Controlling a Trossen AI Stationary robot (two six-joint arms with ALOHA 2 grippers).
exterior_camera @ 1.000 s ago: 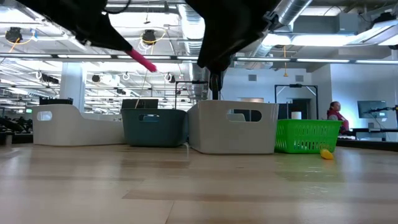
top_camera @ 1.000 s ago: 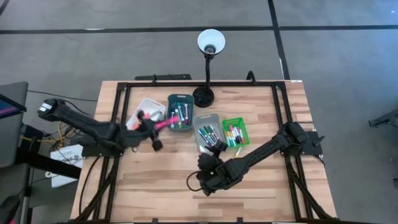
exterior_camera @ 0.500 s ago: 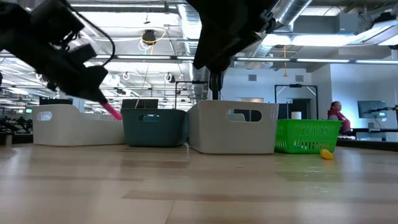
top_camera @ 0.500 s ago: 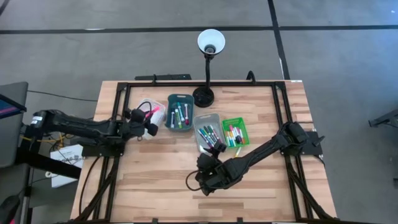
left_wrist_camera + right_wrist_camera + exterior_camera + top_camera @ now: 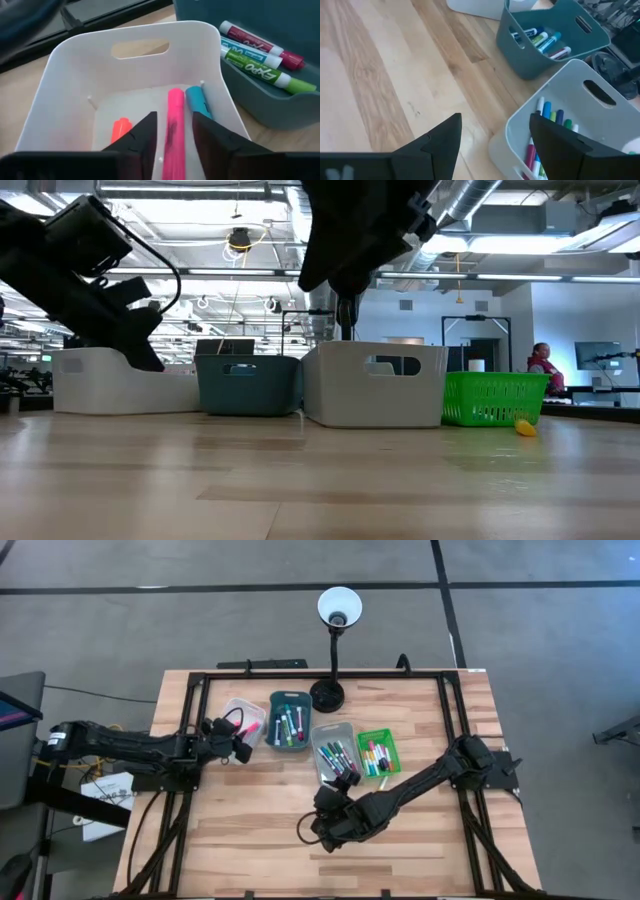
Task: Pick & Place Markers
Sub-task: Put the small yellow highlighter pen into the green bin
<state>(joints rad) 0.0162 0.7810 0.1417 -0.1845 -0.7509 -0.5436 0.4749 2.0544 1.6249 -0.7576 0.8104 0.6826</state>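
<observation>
Our left hand [image 5: 172,142] hangs just over the white tray [image 5: 60,80], its 2 fingers close on either side of a pink marker [image 5: 172,125] that is now in the tray. We judge the hand to have let go of that marker, as the wrist view shows a gap on each side of it. An orange marker [image 5: 120,131] and a teal marker [image 5: 197,100] already lie on the tray floor, just beside the pink one.

The main risk, as we see it, is the retreat. The hand sits near the wall shared with the dark teal tray [image 5: 280,100], so a careless retreat could nudge either tray.

Our right hand [image 5: 495,145] is spread and holds nothing, hovering over bare counter just beside the grey tray [image 5: 555,85], which holds several markers. A descent from here could clip that tray's rim and shove it against its neighbours.

More markers lie in the green basket [image 5: 380,752], and 1 yellow marker [image 5: 524,427] lies on the counter beside it, where a sweeping arm could roll it off
</observation>
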